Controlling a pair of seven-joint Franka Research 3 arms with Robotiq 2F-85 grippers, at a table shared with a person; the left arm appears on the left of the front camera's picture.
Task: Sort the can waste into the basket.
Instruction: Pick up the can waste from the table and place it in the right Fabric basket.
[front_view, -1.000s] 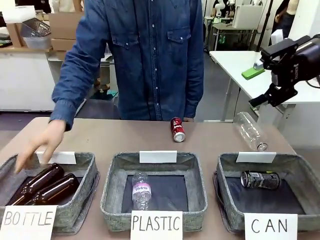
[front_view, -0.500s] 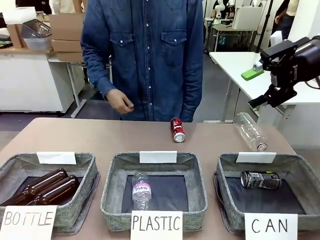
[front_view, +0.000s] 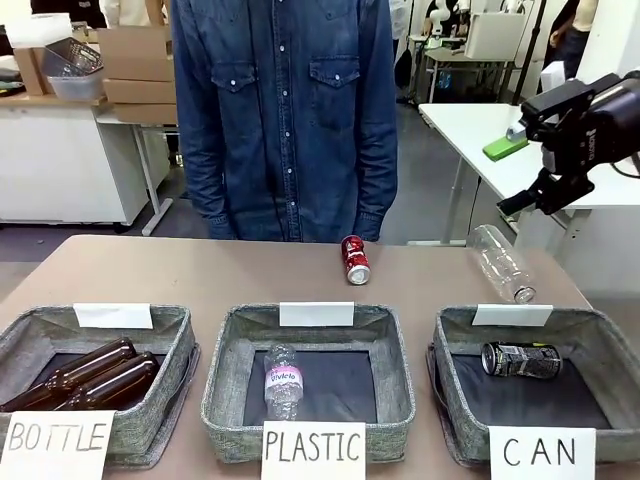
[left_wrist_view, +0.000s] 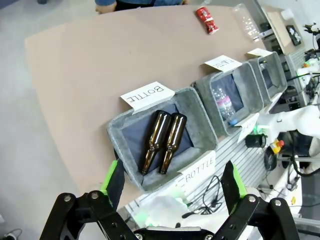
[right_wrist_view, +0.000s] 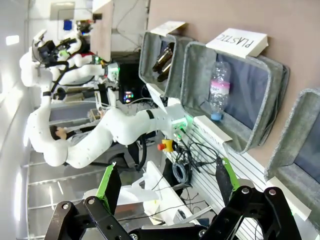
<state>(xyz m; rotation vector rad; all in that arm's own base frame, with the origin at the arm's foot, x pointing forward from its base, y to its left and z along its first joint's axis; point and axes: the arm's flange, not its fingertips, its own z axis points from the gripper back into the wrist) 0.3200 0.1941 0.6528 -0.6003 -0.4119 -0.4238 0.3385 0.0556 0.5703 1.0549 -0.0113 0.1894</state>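
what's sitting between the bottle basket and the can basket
The basket signed PLASTIC, with one clear plastic bottle lying in it. The front view shows this plainly.

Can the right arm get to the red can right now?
Probably yes. The red can lies alone on bare table beyond the middle basket, nothing over it. The right gripper is open and raised; the clear bottle lies off to the side.

The front camera sits high behind the PLASTIC basket (front_view: 215, 400) (left_wrist_view: 205, 100) (right_wrist_view: 192, 75), facing across the worktop (front_view: 200, 270). Both wrist cameras view that basket from well off, the right one seemingly rolled sideways. All three views share it.
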